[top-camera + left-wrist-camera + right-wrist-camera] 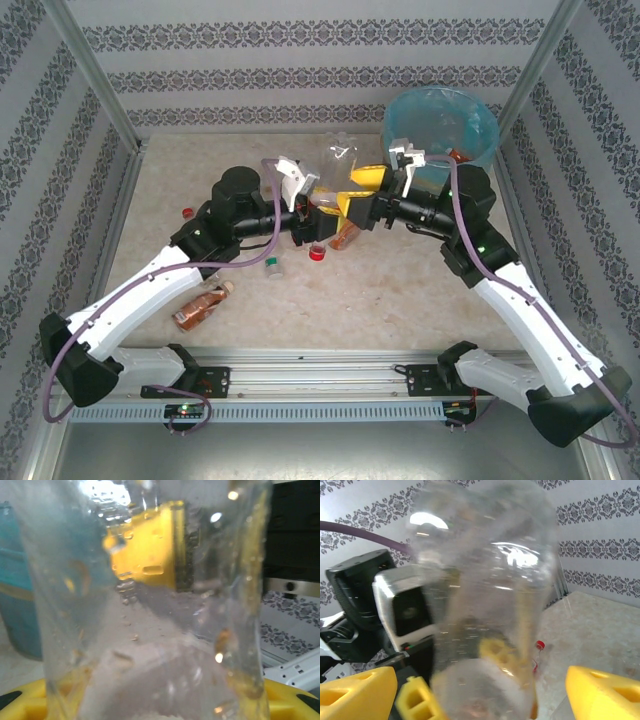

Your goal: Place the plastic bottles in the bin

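A clear plastic bottle [343, 165] with orange dregs stands tilted above the middle of the table, between both grippers. My left gripper [328, 207] is shut on its lower body; in the left wrist view the bottle [150, 610] covers nearly the whole frame, with my yellow fingertips [22, 700] against its sides. My right gripper [364, 192] is open around the same bottle [485, 580], its yellow fingers [602, 692] standing clear of the plastic on both sides. The bin [441, 122], lined with a blue bag, stands at the back right, behind the right gripper.
More bottles lie on the table: a brown one [204, 305] near the left arm, an orange one [345, 236] under the grippers, and small ones with a red cap [318, 253] and a green cap [272, 268]. Patterned walls close three sides.
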Tool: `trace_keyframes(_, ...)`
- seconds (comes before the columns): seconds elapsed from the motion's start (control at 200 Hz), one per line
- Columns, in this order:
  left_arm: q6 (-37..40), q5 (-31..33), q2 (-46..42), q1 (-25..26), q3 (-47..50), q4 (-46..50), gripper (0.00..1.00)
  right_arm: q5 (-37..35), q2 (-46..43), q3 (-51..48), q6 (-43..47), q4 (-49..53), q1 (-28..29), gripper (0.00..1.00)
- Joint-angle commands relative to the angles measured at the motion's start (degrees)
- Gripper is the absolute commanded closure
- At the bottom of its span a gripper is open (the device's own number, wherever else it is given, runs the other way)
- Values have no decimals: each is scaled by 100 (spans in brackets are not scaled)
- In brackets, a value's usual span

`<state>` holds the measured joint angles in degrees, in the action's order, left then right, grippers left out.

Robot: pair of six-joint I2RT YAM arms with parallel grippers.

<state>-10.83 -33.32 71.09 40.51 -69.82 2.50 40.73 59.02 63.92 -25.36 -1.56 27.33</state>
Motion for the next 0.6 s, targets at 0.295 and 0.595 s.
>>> trace_keyframes(0.295,129,-970,-76,211,119,-486,48,513,550,548,91,-276,585,17)
trace_keyframes(0.595,160,-883,-141,211,170,-617,45,349,487,448,42,-355,650,35)
